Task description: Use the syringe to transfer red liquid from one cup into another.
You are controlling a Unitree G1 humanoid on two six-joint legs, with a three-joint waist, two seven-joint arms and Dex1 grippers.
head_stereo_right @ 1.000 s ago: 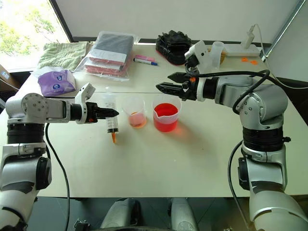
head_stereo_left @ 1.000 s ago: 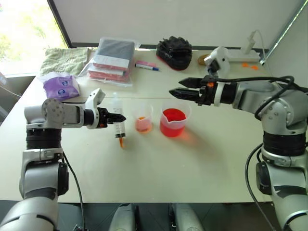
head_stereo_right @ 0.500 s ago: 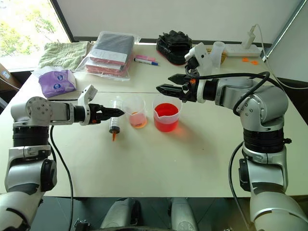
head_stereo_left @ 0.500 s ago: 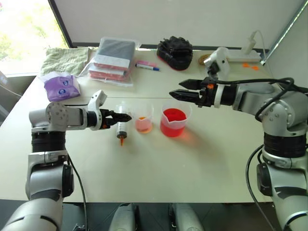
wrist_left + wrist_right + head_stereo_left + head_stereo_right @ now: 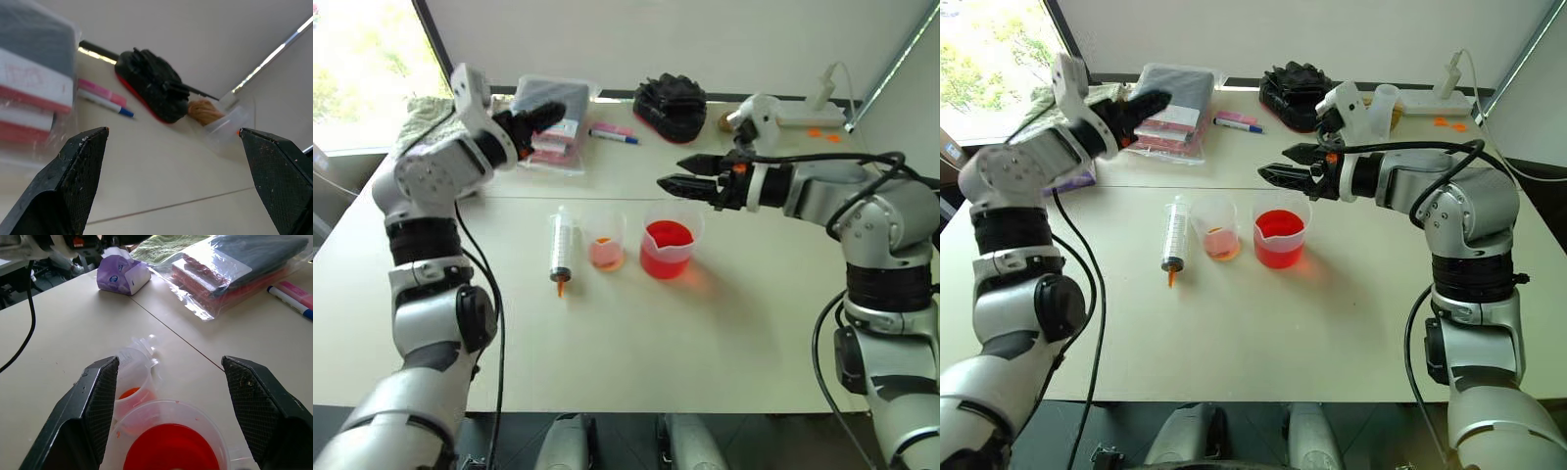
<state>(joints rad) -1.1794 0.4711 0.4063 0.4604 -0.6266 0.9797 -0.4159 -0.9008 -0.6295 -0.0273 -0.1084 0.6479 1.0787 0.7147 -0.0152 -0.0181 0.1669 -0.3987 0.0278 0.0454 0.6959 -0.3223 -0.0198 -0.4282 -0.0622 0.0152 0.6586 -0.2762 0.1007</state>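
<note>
Clear plastic syringe (image 5: 1173, 231) and beaker (image 5: 1279, 236); matt smooth table (image 5: 1332, 323); glossy plastic bag (image 5: 1171, 113); rough cloth towel (image 5: 440, 121).

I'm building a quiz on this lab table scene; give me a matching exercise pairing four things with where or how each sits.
Things:
1. syringe
2. wider beaker
3. smaller cup
4. left gripper

States:
A. raised over the bagged packs, jaws open, holding nothing
B. lying flat on the table, orange tip toward the robot
C. holds a deep pool of red liquid
D. between syringe and beaker, with only a little orange-red liquid at the bottom

Pairs: 1-B, 2-C, 3-D, 4-A
</note>
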